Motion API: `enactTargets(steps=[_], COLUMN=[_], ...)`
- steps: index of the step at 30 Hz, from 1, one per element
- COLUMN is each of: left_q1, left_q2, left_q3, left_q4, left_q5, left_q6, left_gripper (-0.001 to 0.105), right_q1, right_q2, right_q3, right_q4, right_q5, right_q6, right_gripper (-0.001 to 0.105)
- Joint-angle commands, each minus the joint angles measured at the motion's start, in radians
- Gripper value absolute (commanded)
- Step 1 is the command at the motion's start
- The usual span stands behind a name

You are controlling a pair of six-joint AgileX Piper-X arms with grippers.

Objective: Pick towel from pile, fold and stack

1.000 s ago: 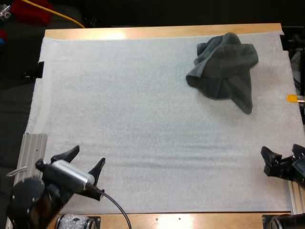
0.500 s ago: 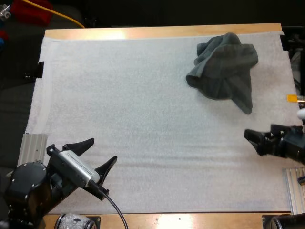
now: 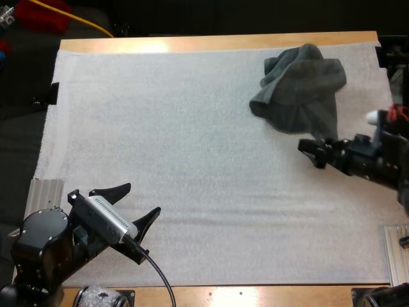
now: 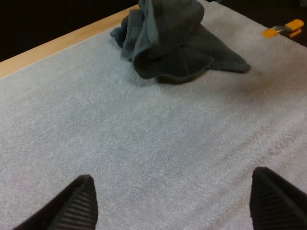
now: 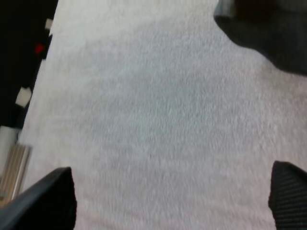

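A crumpled dark grey-green towel [image 3: 300, 89] lies on the white mat [image 3: 179, 141] at the far right, one pointed corner trailing toward the near side. My right gripper [image 3: 312, 153] hovers just beside that corner, open and holding nothing. From its wrist view the towel [image 5: 273, 33] lies ahead of the open right gripper [image 5: 170, 201], off to one side. My left gripper [image 3: 134, 204] is open over the mat's near left part, far from the towel. In the left wrist view the towel [image 4: 172, 43] bunches up well beyond the open left gripper [image 4: 175, 203].
A wooden table edge [image 3: 217, 43] runs along the far side. Metal rails sit at the near left [image 3: 45, 195] and the near right [image 3: 397, 252] of the mat. An orange mark [image 4: 283, 28] lies past the towel.
My right gripper has travelled forward and left from the near right edge to the towel's trailing corner. The left gripper has shifted slightly forward and right. The towel has not moved.
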Motion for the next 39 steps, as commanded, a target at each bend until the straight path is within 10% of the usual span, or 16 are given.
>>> enactTargets(steps=[1,39], left_q1=[-0.003,-0.003], left_q2=[-0.001,-0.001], left_q3=[-0.008,-0.008], left_q4=[-0.004,-0.004], left_q5=[0.004,0.012], left_q6=[0.001,0.001], left_gripper=[0.064,0.064], right_q1=[0.007,0.056], right_q2=[0.010,0.618], right_q3=[-0.012,-0.027], right_q4=[-0.036,-0.731], right_q5=[0.011,0.049], right_q6=[0.020,0.473], right_gripper=[0.079,0.079])
